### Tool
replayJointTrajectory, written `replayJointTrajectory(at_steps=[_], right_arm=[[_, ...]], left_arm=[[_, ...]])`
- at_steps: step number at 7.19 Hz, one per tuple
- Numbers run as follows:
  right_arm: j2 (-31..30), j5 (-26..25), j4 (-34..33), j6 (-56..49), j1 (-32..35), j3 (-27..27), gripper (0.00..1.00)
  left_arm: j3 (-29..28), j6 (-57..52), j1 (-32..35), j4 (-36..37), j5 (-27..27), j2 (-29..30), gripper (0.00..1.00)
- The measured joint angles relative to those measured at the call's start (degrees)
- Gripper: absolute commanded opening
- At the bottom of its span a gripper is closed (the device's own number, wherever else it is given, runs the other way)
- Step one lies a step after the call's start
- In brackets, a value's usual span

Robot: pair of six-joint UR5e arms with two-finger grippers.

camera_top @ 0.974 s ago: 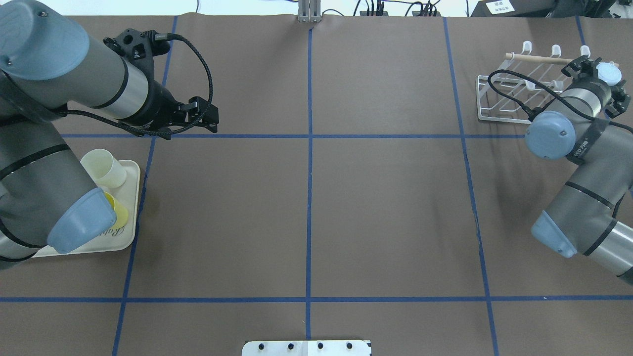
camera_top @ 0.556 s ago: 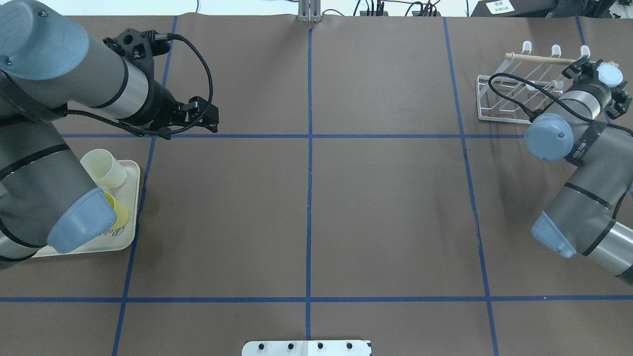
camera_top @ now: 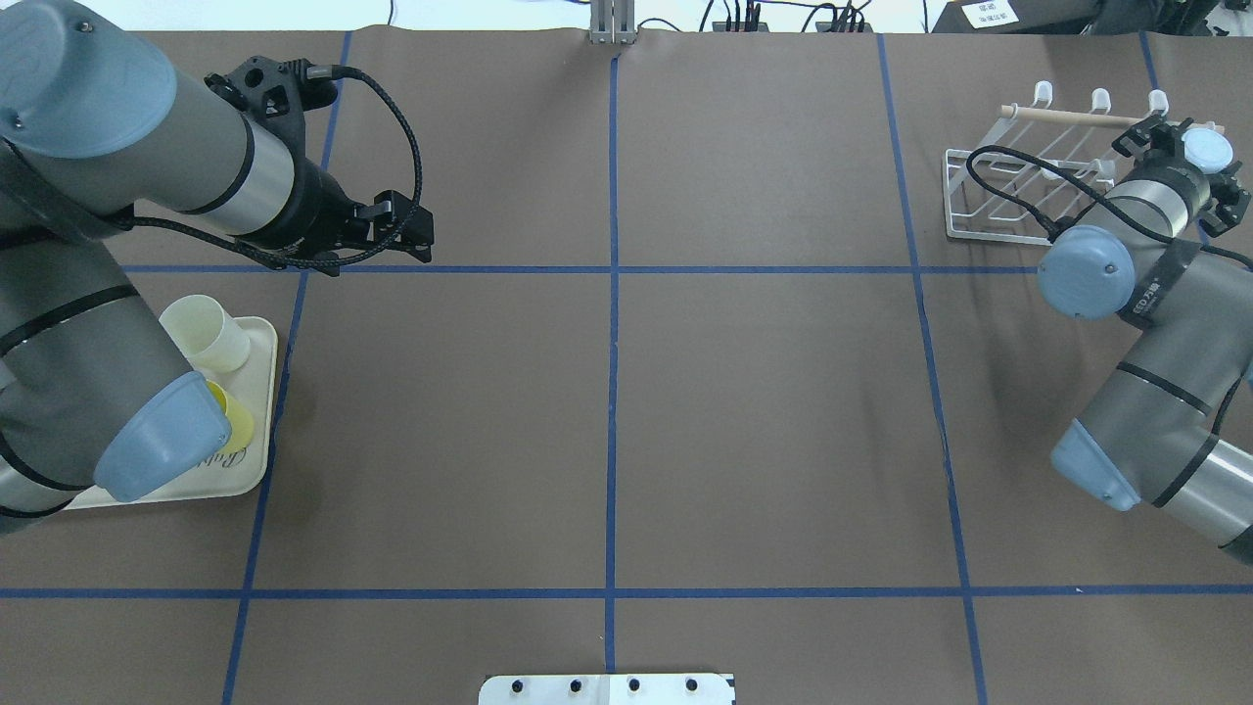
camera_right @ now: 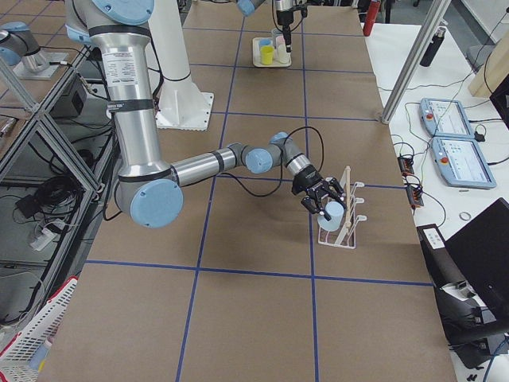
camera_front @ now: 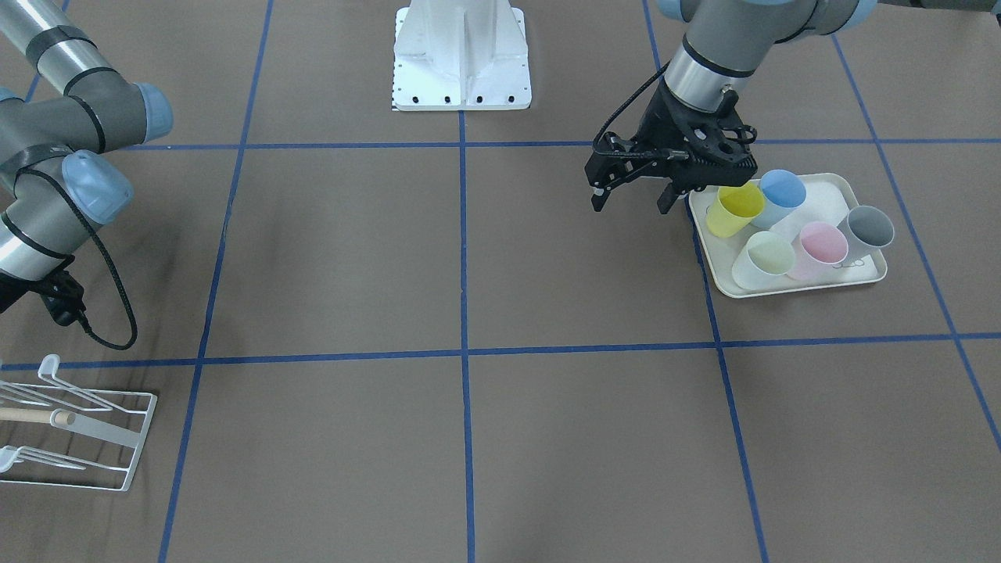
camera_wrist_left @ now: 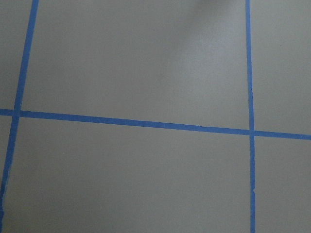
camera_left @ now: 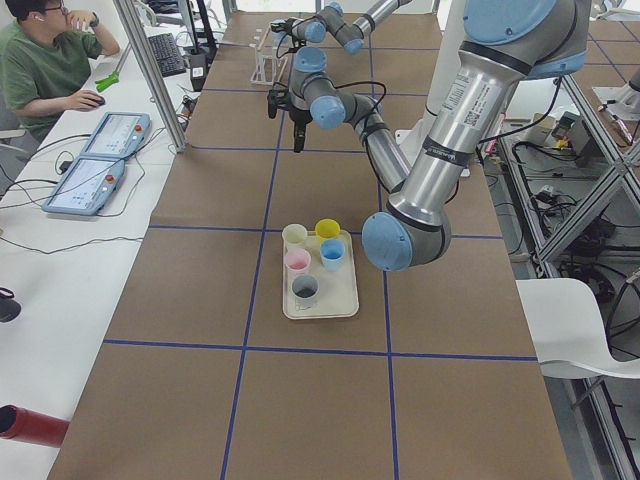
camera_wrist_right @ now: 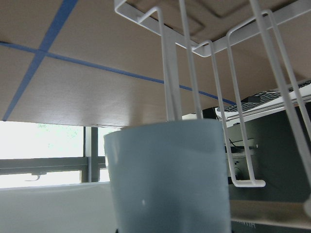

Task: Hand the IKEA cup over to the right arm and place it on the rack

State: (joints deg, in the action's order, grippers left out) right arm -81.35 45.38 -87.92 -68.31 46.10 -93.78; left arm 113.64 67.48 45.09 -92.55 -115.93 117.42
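Table cover: brown matt sheet, paper-like; faint creases are seen.
Tape: blue strips, smooth, slightly shiny.
Rack: white-coated wire, glossy.
Dowel: pale bare wood, matt.
Cup: pale blue plastic, smooth, satin.
Tray: cream plastic, smooth, low sheen.
Left arm, right arm: grey matt shells, brushed bare-metal bands.
Caps: light-blue plastic, smooth.
Cable: black braided sleeve, rough.
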Motion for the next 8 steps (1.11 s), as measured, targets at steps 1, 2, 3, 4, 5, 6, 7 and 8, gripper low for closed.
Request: replayJointTrajectory(at_steps=[1,2,3,4,5,6,7,8], right_arm=[[-0.02,-0.02,0.02,-0.04,-0.02,0.00,0.37],[-0.03,-0.03,0.01,-0.05,-0.04,0.00,0.41],[-0.06,-0.05,-0.03,-0.08,-0.08,0.03,0.46],[-0.07,-0.09,-0.05,-0.15,-0.14,0.20,0.53],[-0.06,-0.15,-0.06,-0.20,-0.28,0.60,0.58],[-0.05,-0.66,-0.06,-0.23,-0.49,1.06,0.65],[-0.04,-1.51,-0.06,-0.24,-0.67,1.38,0.71],[-0.04,-2.02,-0.06,-0.24,-0.80,1.49,0.76]], left_arm=[[0.01,-0.02,0.00,0.00,0.00,0.00,1.00],[0.05,-0.01,0.00,0.00,0.00,0.00,1.00],[0.07,0.01,0.00,0.00,0.00,0.00,1.00],[0.08,0.01,0.00,0.00,0.00,0.00,1.00],[0.12,0.02,0.00,0.00,0.00,0.01,1.00],[0.15,0.02,0.00,0.00,0.00,0.00,1.00],[0.16,0.02,0.00,0.00,0.00,0.01,1.00],[0.16,0.02,0.00,0.00,0.00,-0.01,1.00]])
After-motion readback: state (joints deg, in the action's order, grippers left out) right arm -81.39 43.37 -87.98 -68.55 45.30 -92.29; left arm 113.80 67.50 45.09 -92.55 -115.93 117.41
